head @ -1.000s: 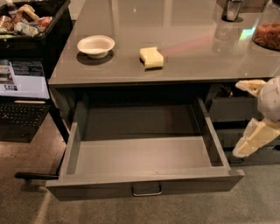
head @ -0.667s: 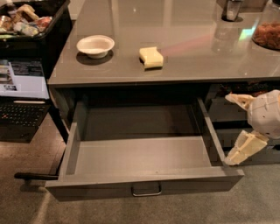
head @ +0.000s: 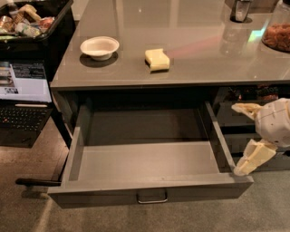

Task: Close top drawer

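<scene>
The top drawer (head: 149, 161) is pulled far out from under the grey counter (head: 181, 68). Its shallow grey box is empty. Its flat front (head: 90, 197) faces me, with a small metal bail handle (head: 152, 197) at its centre. My gripper (head: 235, 139) is at the right, just outside the drawer's right side wall and near its front corner. It is open and empty, with one cream finger (head: 244, 109) above and the other (head: 252, 157) below. It is not touching the drawer front.
On the counter are a white bowl (head: 99, 46), a yellow sponge (head: 157, 59), a snack jar (head: 276, 34) and a metal cup (head: 240, 10). Narrower grey drawers (head: 235, 120) lie behind the gripper. A black bin (head: 31, 22) and a laptop (head: 22, 93) stand at the left.
My gripper has moved down, still open. The drawer has not moved.
</scene>
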